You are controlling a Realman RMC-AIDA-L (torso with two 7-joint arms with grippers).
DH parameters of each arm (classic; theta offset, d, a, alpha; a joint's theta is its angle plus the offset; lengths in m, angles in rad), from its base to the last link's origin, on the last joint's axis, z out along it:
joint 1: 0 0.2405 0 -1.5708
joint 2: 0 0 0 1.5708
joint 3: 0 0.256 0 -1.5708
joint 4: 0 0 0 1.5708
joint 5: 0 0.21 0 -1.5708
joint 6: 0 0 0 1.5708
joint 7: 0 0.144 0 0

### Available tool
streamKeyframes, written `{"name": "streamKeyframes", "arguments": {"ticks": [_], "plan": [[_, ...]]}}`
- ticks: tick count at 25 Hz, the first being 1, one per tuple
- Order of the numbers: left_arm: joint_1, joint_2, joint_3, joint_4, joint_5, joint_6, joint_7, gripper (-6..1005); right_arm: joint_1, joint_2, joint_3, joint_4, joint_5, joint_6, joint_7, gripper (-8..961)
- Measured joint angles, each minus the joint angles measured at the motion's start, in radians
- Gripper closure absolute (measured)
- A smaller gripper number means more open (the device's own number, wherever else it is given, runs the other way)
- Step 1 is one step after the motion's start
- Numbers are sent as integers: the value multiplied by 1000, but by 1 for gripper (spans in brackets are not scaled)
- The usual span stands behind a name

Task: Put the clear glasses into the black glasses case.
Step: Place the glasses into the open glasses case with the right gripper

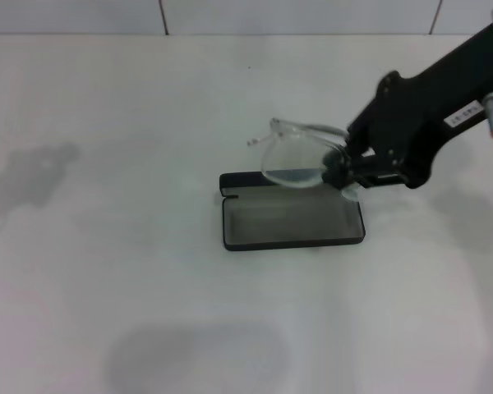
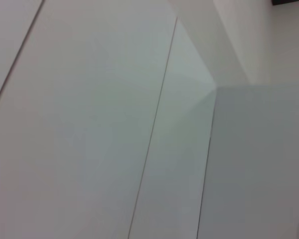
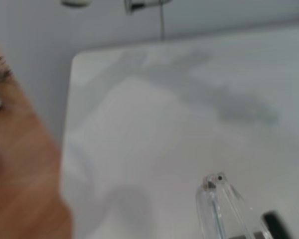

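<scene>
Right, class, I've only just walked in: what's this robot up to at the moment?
The right hand holds the clear glasses by one end, tilted in the air just over the far edge of the black glasses case. The case lies open on the white table, its grey inside bare, so the glasses are not yet in. The left hand is out of sight.

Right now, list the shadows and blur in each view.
Head view: soft grey shadows on the white table; transparent curved plastic glasses in the right gripper faint above the open black rectangular case. Right wrist view: blurred throughout, clear glasses hinge soft. Left wrist view: plain pale panels only.
</scene>
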Motion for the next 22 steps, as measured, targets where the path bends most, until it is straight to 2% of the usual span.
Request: {"name": "streamKeyframes", "arguments": {"ticks": [2, 4, 8, 15, 22], "plan": [[-2, -5, 1, -9, 4, 0, 14, 911, 67, 3, 24, 85, -31, -70, 32, 838], [-5, -10, 6, -22, 7, 0, 30, 911, 109, 6, 30, 188, -78, -85, 26, 838], [8, -19, 9, -36, 17, 0, 42, 911, 165, 11, 14, 398, -141, -30, -70, 838], [23, -29, 9, -37, 35, 0, 39, 911, 186, 12, -155, 466, -214, 70, -147, 838], [-15, -34, 8, -46, 48, 0, 41, 910, 248, 22, -275, 531, -261, 149, -151, 838]]}}
